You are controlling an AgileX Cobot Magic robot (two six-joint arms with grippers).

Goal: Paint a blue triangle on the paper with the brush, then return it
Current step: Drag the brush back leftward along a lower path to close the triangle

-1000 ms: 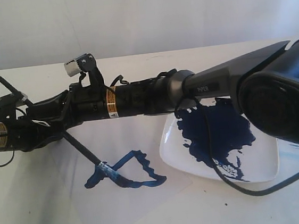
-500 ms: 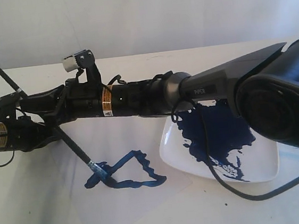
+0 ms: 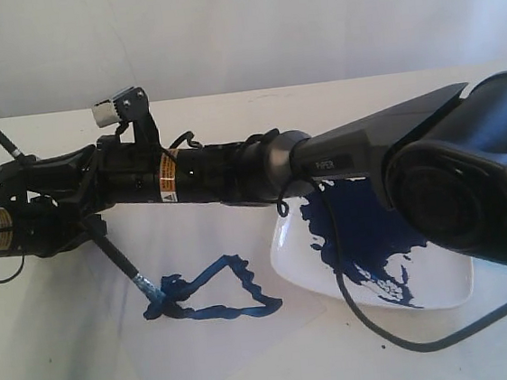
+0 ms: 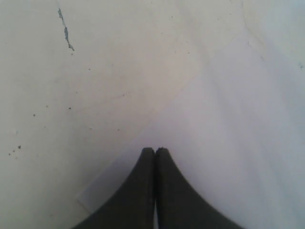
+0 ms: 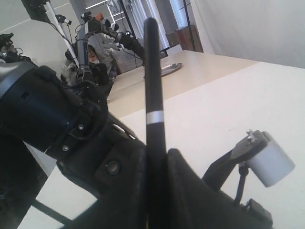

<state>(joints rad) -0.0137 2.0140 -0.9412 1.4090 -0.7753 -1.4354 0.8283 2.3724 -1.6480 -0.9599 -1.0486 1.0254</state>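
Observation:
My right gripper (image 3: 50, 191) reaches across from the right and is shut on the black handle of the brush (image 3: 116, 259). The brush slants down, and its blue tip touches the left corner blob of the blue triangle (image 3: 214, 289) on the paper (image 3: 243, 345). In the right wrist view the handle (image 5: 153, 76) stands up between the jaws of the right gripper (image 5: 157, 160). My left gripper (image 4: 155, 150) is shut and empty, just above the paper (image 4: 233, 138) near its edge. In the exterior view its arm (image 3: 4, 230) lies behind the right gripper.
A square white plate (image 3: 450, 292) with a dark-blue paint pool (image 3: 366, 223) sits right of the paper, under the right arm. A black cable (image 3: 433, 342) loops over the plate's front. The white table top is bare (image 3: 53, 356).
The right gripper has shifted left, carrying the brush. The tip has slid left along the triangle's lower left part to the corner blob. The left arm has not moved.

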